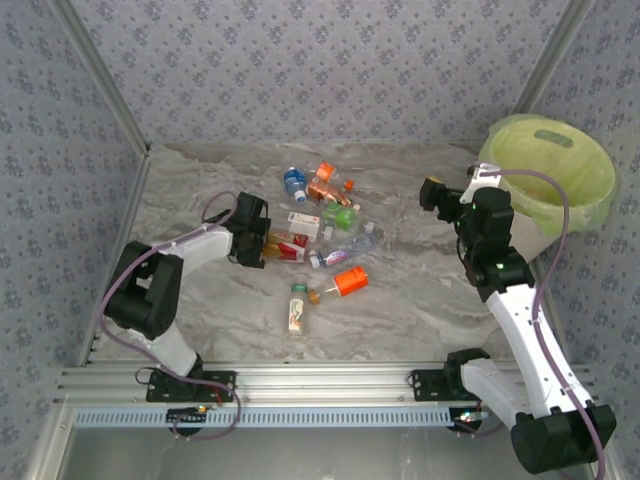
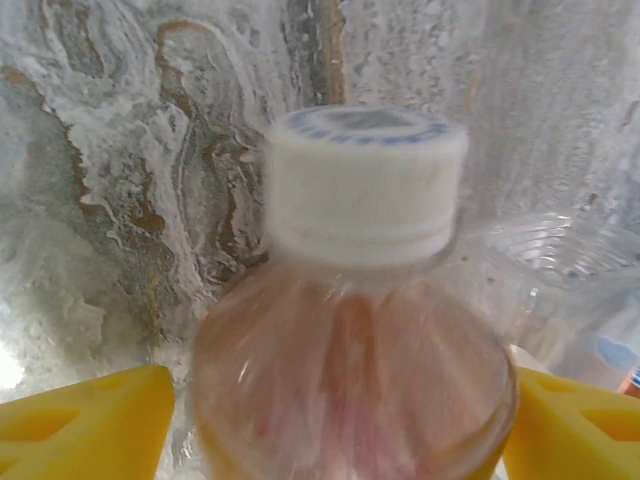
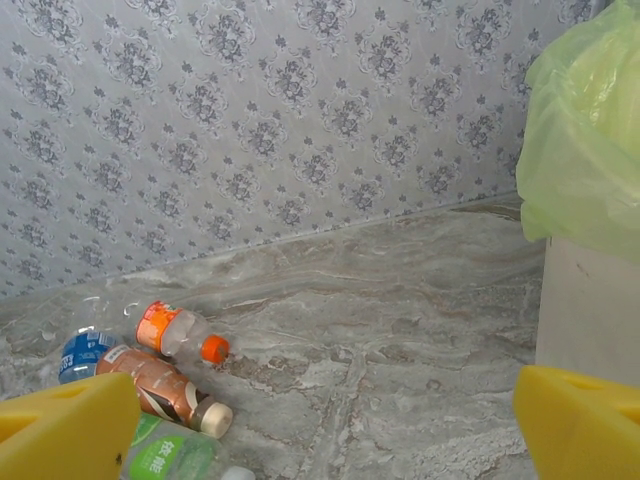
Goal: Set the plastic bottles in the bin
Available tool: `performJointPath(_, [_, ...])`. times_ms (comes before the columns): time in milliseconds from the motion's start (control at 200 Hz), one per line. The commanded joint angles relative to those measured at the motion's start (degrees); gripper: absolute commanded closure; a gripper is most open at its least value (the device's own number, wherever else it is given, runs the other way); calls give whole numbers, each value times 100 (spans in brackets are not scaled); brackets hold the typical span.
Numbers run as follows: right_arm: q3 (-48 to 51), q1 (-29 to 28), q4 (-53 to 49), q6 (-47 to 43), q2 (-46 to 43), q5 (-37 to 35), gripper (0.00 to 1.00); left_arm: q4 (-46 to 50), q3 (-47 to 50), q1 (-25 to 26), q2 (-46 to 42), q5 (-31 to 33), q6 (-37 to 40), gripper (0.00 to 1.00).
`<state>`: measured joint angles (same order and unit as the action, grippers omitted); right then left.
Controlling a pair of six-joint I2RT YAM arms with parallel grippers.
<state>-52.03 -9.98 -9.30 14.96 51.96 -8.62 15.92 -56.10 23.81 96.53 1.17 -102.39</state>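
Note:
Several plastic bottles lie in a loose pile mid-table [image 1: 322,228]. My left gripper [image 1: 258,243] is low at the pile's left edge. A clear bottle with a white cap and a red label [image 2: 360,300] sits between its yellow fingers [image 2: 90,420]. The right finger touches the bottle, and a thin strip of table shows beside the left one. My right gripper [image 1: 440,193] hangs open and empty above the table, between the pile and the bin [image 1: 600,170]. The bin is a cream basket lined with a lime-green bag [image 3: 585,150].
An orange-labelled bottle [image 1: 345,282] and a cream-labelled one [image 1: 297,305] lie nearest the arms. An orange-capped bottle [image 3: 175,332], a brown one [image 3: 160,385] and a green-labelled one [image 3: 165,455] lie to the left of the right gripper [image 3: 330,420]. Patterned walls enclose the table on three sides.

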Motion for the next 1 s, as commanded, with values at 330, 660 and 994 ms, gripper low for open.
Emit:
performJointPath(330, [-167, -97, -24, -182, 1, -281, 2, -748, 360, -78, -63, 321, 284, 50])
performJointPath(660, [-123, -179, 1, -153, 104, 188, 1, -1058, 546, -141, -912, 144, 2137, 51])
performJointPath(994, [-192, -366, 135, -183, 467, 1164, 0, -891, 4, -180, -1830, 148, 4885, 49])
